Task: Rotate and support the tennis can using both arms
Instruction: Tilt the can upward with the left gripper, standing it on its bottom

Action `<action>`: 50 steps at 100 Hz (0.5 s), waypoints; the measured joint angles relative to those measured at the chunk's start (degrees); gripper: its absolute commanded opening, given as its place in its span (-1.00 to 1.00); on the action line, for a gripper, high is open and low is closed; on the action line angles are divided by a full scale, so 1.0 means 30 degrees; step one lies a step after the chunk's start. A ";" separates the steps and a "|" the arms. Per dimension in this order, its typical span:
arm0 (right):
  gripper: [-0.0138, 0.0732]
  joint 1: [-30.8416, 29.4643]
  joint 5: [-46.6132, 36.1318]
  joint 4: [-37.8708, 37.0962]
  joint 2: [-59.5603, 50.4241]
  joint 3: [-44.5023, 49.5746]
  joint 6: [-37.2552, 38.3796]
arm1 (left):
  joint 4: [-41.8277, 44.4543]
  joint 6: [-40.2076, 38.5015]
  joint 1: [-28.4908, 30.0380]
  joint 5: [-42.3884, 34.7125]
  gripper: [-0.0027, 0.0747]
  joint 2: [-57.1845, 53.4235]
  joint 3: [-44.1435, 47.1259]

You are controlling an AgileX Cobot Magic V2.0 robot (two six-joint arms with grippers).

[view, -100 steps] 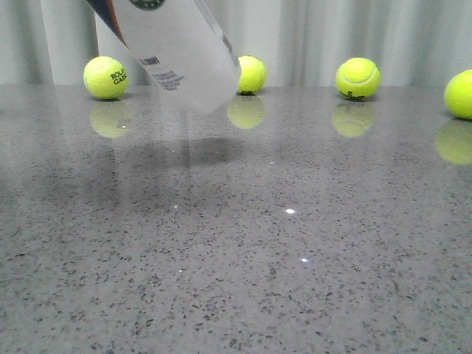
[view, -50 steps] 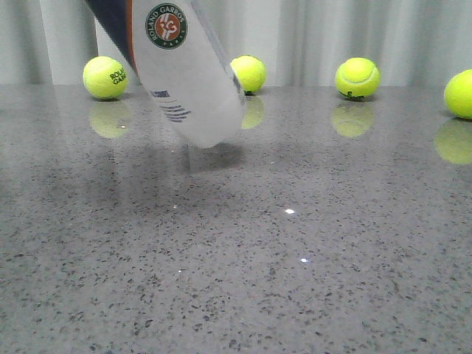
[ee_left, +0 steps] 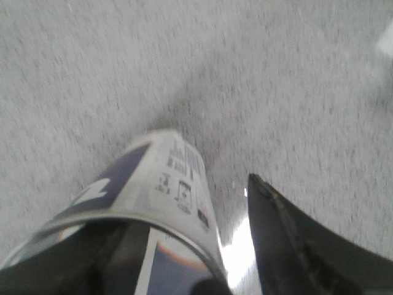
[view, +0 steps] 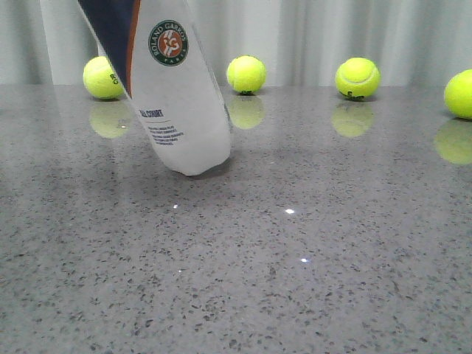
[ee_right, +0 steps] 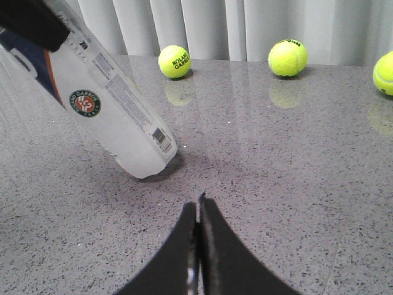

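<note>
The tennis can (view: 173,96) is white with a navy band, an orange stripe and a round green-and-orange badge. It leans to the upper left, and its low end touches the grey table (view: 295,243). In the left wrist view the can (ee_left: 156,184) runs away from the camera between my left gripper's (ee_left: 178,252) jaws, with one black finger (ee_left: 288,246) beside it. My left gripper is opening at the can's upper end and shows as a black part (ee_right: 31,21) in the right wrist view. My right gripper (ee_right: 198,206) is shut and empty, just short of the can's low end (ee_right: 144,160).
Several yellow-green tennis balls lie along the table's far edge before a pale curtain: one (view: 103,77) behind the can, one (view: 246,74) just right of it, one (view: 358,78) further right, one (view: 461,94) at the right edge.
The can has come down and swung nearer to upright. Its low end, which hung above the table, now rests on it. The badge has come into view.
</note>
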 measured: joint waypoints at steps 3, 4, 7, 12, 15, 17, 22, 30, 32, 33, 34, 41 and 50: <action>-0.82 0.0000 0.0000 0.0000 0.0000 0.0000 0.0000 | -0.0199 0.0000 0.0000 -0.0564 0.02 0.0000 0.0000; -0.82 0.0000 0.0000 0.0000 0.0000 0.0000 0.0000 | -0.0249 0.0000 0.0000 -0.0682 0.02 0.0000 0.0000; -0.82 0.0000 0.0000 0.0000 0.0000 0.0000 0.0000 | -0.0467 0.0000 0.0000 -0.1160 0.02 0.0000 0.0000; -0.82 0.0000 0.0000 0.0000 0.0000 0.0000 0.0000 | -0.0984 0.0000 0.0000 -0.2083 0.02 0.0038 0.0000; -0.82 0.0000 0.0000 0.0000 0.0000 0.0000 0.0000 | -0.1345 0.0000 0.0000 -0.2510 0.02 0.0095 0.0000; -0.82 0.0000 0.0000 0.0000 0.0000 0.0000 0.0000 | -0.1554 0.0000 0.0000 -0.2788 0.02 0.0120 0.0000; -0.82 0.0000 0.0000 0.0000 0.0000 0.0000 0.0000 | -0.1943 0.0000 0.0000 -0.3314 0.02 0.0159 0.0000; -0.82 0.0000 0.0000 0.0000 0.0000 0.0000 0.0000 | -0.2421 0.0000 0.0000 -0.3794 0.02 0.0251 0.0000; -0.82 0.0000 0.0000 0.0000 0.0000 0.0000 0.0000 | -0.2550 0.0000 0.0000 -0.3875 0.02 0.0292 0.0000; -0.82 0.0000 0.0000 0.0000 0.0000 0.0000 0.0000 | -0.2553 0.0000 0.0000 -0.3871 0.02 0.0292 0.0000; -0.82 0.0000 0.0000 0.0000 0.0000 0.0000 0.0000 | -0.2616 0.0000 0.0000 -0.3910 0.02 0.0337 0.0000; -0.82 0.0000 0.0000 0.0000 0.0000 0.0000 0.0000 | -0.2801 0.0000 0.0000 -0.3912 0.02 0.0378 0.0000; -0.82 0.0000 0.0000 0.0000 0.0000 0.0000 0.0000 | -0.2988 0.0000 0.0000 -0.3986 0.02 0.0414 0.0000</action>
